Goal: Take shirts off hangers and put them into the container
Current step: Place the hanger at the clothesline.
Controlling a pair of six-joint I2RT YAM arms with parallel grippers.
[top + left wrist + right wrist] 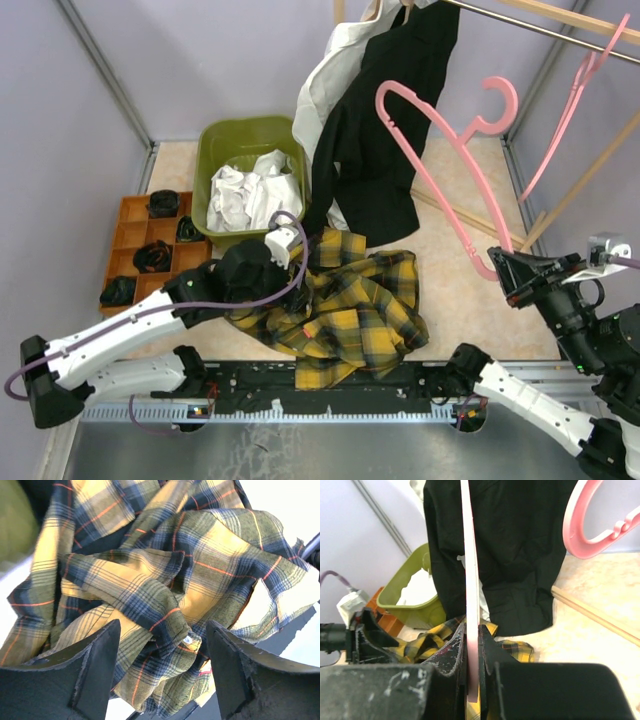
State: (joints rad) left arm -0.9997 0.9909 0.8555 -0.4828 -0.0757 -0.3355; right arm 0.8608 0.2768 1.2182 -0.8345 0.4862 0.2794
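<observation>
Left fingers (100,670), released, hover over the plaid shirt (350,310) heaped on the worktop (460,300) beside the container (207,170). Right fingers (452,660) clench a pink hanger (469,555); a shallow regrasp could drop cloth short.

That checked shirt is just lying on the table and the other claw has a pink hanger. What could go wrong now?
The plaid shirt lies outside the container; the open left gripper may catch only a fold, leaving the rest to drag over the rim. The pink hanger, pinched by the right gripper, stands close to the hanging black shirt and could hook it.
</observation>
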